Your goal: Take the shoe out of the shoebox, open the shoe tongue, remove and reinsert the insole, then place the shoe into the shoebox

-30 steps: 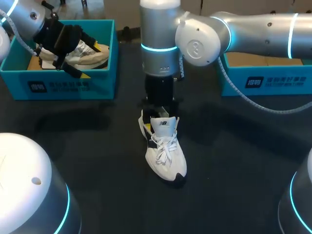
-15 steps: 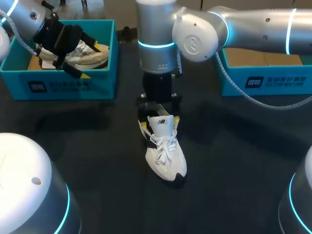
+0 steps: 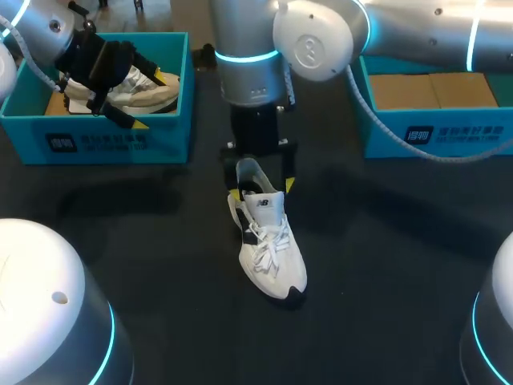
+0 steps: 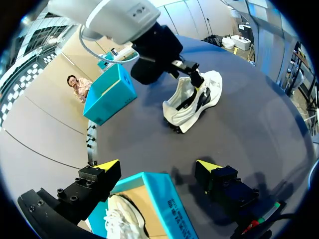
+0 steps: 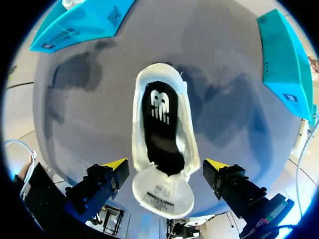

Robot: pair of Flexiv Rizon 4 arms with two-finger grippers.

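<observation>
A white lace-up shoe (image 3: pixel 271 245) lies on the dark table, toe toward the near edge. From above it (image 5: pixel 162 124) shows a black insole (image 5: pixel 160 127) inside, and its white tongue (image 5: pixel 163 196) stands up at the top of the laces. My right gripper (image 3: pixel 260 188) hangs open over the heel end, one yellow tip on each side, neither touching (image 5: pixel 167 167). My left gripper (image 4: pixel 157 165) stands open above the near wall of the left blue shoebox (image 3: pixel 120 140), which holds a second white shoe (image 3: pixel 144 87). In the left wrist view the table shoe (image 4: pixel 192 102) lies far ahead.
A second blue shoebox (image 3: pixel 437 132) with brown cardboard inside stands at the back right. Two white rounded robot bases (image 3: pixel 48 305) fill the near corners. Dark table surface lies bare around the shoe.
My right gripper opened wider, rose and drew back from the shoe, so the heel opening now shows. The left arm stayed still.
</observation>
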